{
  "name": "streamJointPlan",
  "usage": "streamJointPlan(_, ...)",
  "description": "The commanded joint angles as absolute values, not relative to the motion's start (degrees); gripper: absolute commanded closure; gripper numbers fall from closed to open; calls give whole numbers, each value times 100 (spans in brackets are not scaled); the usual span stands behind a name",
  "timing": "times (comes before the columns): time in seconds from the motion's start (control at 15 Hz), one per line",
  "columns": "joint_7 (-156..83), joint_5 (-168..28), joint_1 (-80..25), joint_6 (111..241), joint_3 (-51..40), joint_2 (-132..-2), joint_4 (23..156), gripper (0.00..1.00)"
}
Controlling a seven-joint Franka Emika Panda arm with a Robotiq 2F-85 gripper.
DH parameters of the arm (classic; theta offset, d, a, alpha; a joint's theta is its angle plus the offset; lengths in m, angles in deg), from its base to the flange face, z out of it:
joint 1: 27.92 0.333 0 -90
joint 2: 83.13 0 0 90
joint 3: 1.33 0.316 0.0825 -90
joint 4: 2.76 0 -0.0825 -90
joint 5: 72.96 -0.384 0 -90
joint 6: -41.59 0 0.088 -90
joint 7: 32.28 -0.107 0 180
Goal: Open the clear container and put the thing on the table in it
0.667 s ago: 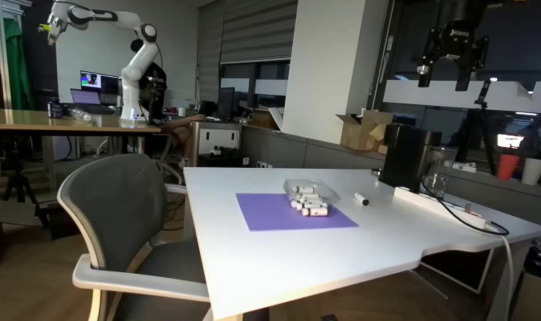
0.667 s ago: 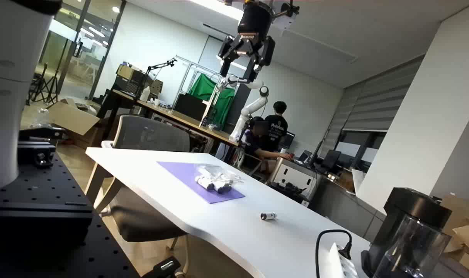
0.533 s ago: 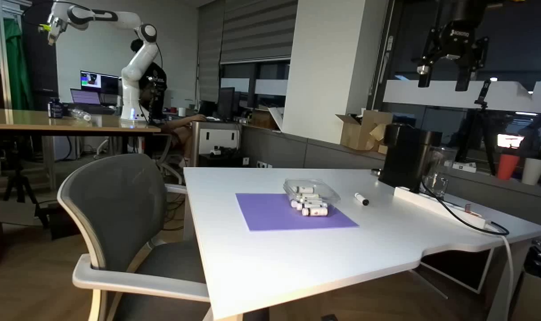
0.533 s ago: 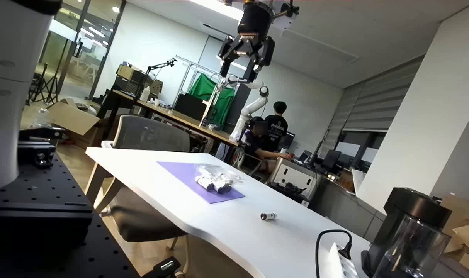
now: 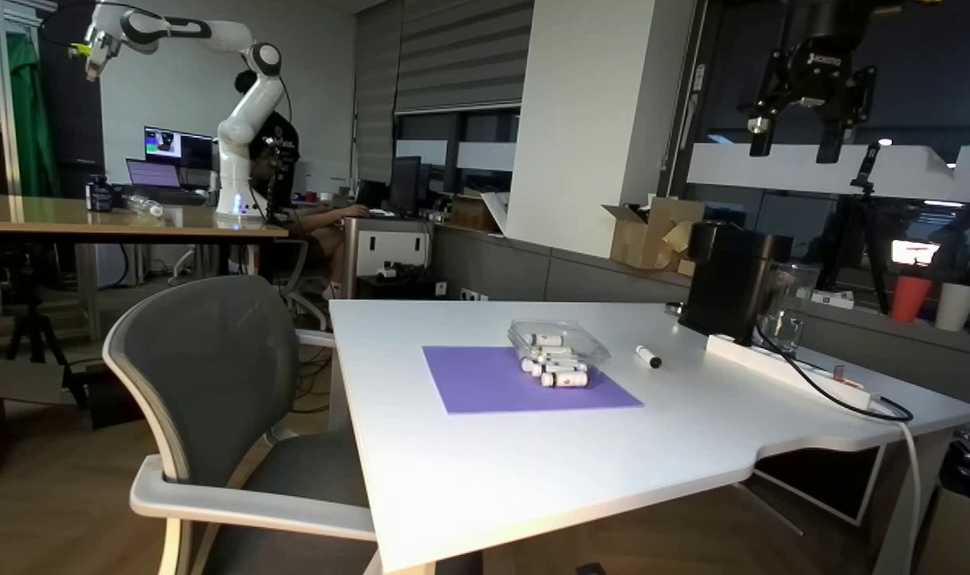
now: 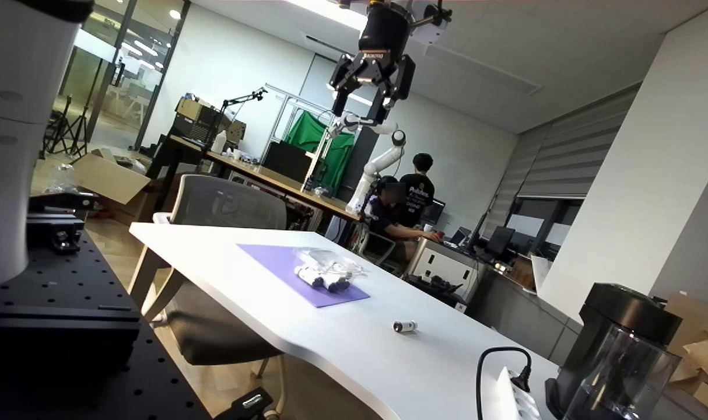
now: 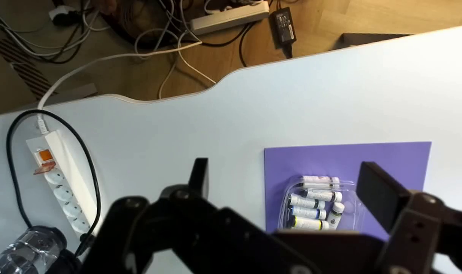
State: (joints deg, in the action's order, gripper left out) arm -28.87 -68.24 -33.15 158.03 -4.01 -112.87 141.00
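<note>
The clear container point(image 5: 585, 342) is a small see-through plastic box holding several white bottles. It sits on the purple mat point(image 5: 473, 387) and shows in both exterior views point(image 6: 322, 256) and the wrist view point(image 7: 351, 215), where its lower part is hidden by the gripper. I cannot tell whether its lid is fastened. A single white bottle with a dark end point(image 5: 648, 356) lies on the white table point(image 5: 581, 455) beside the mat. It also shows in an exterior view point(image 6: 405, 326) but not in the wrist view. My gripper point(image 5: 795, 148) is open and empty, high above the table point(image 7: 286, 175).
A tall black machine point(image 5: 725, 279) with a clear jug stands at the table's end. A white power strip point(image 5: 789, 371) with a looping black cable point(image 6: 481, 379) lies near it. A grey chair point(image 5: 213, 383) stands against another edge of the table.
</note>
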Motion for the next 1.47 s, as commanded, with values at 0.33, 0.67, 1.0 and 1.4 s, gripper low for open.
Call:
streamJointPlan(0.33,-1887,-6852,-3226,16544,-886,-9919,13266,0)
streamJointPlan(0.67,-169,-7536,-3171,16891,-1202,-8188,11972,0)
streamJointPlan(1.0,2022,-8827,-3650,16199,-768,-6510,10381,0)
streamJointPlan(1.4,1973,-8630,-3926,15511,-541,-5910,9760,0)
